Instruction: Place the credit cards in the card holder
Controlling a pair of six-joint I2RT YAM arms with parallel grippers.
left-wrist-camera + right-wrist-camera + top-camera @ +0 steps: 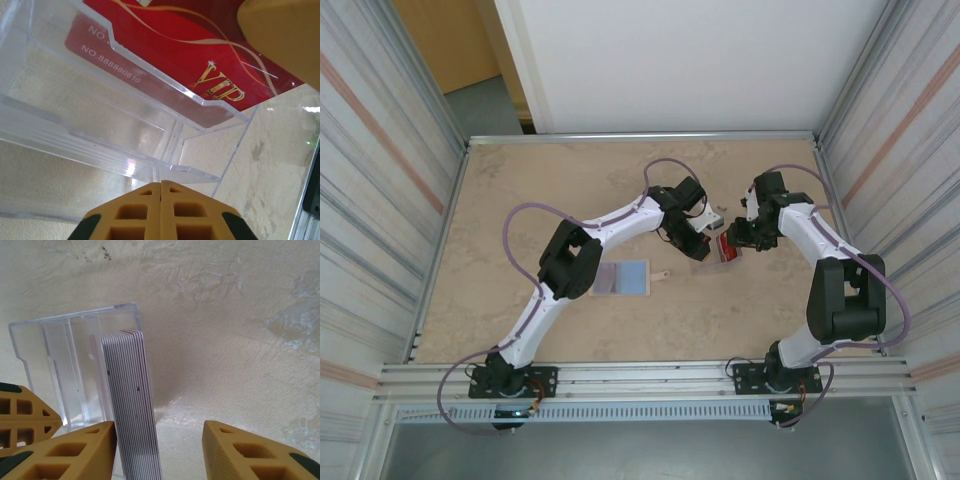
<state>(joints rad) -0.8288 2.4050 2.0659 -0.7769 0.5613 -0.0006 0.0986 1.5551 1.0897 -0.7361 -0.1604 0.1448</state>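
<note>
While left gripper (161, 188) sits closed, right gripper (159, 432) part-open, gripping nothing, credit cards (131, 405) just beside one finger

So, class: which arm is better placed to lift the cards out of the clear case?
Right arm: the card stack, standing in the clear case, sits between its open jaws. On the left arm the jaws are shut beside the case.

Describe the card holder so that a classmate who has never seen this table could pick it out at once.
On the tan table, find the two grippers; the card holder sits open between them. Unlike the pale blue-lavender rectangle with a small beige tab on its right edge, it is a clear plastic case with red cards.
</note>
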